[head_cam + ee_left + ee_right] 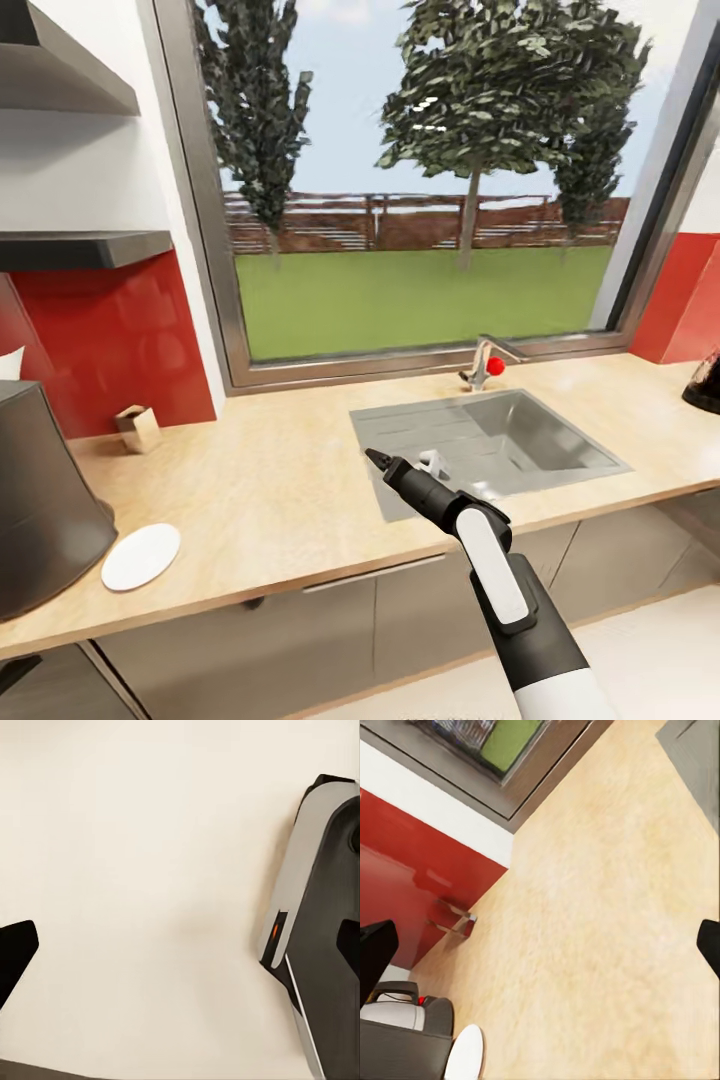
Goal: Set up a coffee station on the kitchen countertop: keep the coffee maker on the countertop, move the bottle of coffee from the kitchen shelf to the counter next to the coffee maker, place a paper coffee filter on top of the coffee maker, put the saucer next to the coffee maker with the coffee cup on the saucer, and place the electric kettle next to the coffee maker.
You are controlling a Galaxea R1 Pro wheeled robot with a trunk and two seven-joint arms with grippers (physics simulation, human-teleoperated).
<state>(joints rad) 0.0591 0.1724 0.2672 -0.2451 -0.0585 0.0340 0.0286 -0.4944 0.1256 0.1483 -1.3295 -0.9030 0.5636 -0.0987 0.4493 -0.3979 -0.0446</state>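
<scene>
The right end effector (378, 459) hung empty above the bench (290, 480), just at the near left corner of the sink (500, 440); in the right wrist view its two dark fingertips (375, 952) stood at opposite edges of the picture with bare wood between them, so it was spread wide and gripped nothing; the left end effector (180, 945) likewise showed a fingertip at each side of its wrist view over a pale blank surface, spread and empty. Of the task's things, the saucer (141, 556) lay flat on the bench near the front edge, just beside the big dark coffee maker (45, 510) at the left; a dark rounded object at the far right bench edge (705, 385) might have been the kettle, though too little of it showed to say; the cup, coffee bottle and filter could not be made out, and the two wall shelves (85, 248) showed only their undersides. Judging from this, the saucer step looked settled and the hand was between steps, probably about to fetch another item; the next move called for turning toward whichever thing came next, without sweeping the saucer. Open bench lay between the saucer and the sink; the small holder (138, 428) by the red backsplash, the tap (484, 362) and the sink's drop were the things to skirt.
</scene>
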